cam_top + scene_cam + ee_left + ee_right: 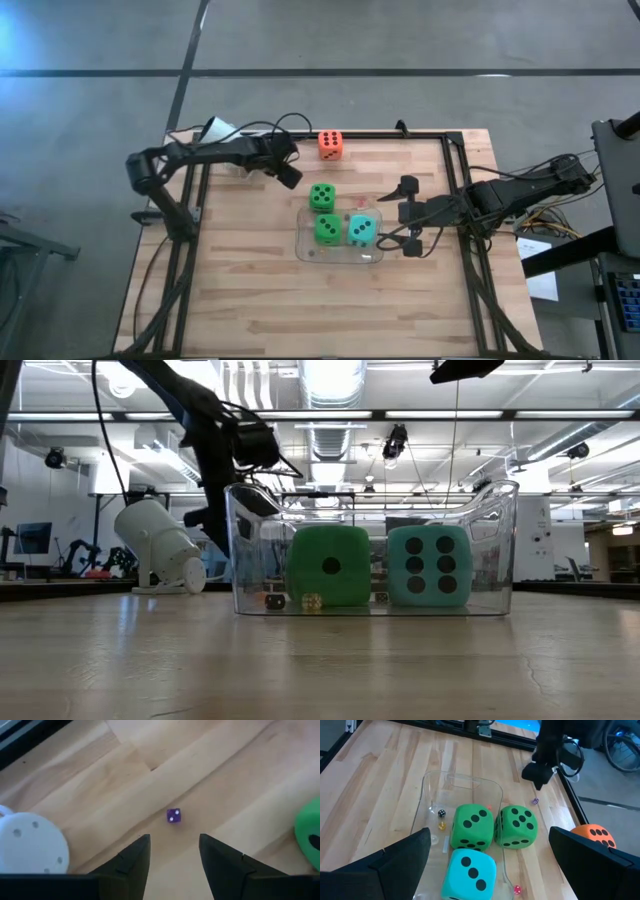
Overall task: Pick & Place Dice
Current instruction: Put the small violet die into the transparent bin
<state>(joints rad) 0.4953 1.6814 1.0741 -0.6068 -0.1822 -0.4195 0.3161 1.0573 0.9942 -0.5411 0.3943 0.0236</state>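
Dice are spread over the wooden table (pixel 250 290), which is wide and bare in front and leaves room for a low approach. The right arm waits at the table's right side, its right gripper (pixel 410 216) spread wide and empty just beside the clear tray (pixel 305 250). The left gripper (pixel 172 840) hovers near the table's far left, its two fingers (pixel 132 862) parted with nothing between them.

The tray holds a green die (pixel 471 826) and the teal die (pixel 470 870) side by side. A second green die (pixel 517 825) sits on the wood just outside the tray wall, and the orange die (pixel 331 145) lies well apart at the far edge. The white camera (pixel 30 845) stands close by the left gripper — a thing to keep clear of.

Smallest of all are the tiny dice. A black one (pixel 441 812) and a yellow one (pixel 441 824) are inside the tray, and a pink one (pixel 516 890) lies near the teal die. A purple die (pixel 173 816) lies on bare wood just ahead of the left fingertips, apart from them.

The step in hand looks like a pick of that purple die. To do it well, the gripper should move forward until the die sits centred in the gap, then drop straight down so the tips nearly brush the wood. Closing should be slow — a cube that small will skid or flip if one finger reaches it first.
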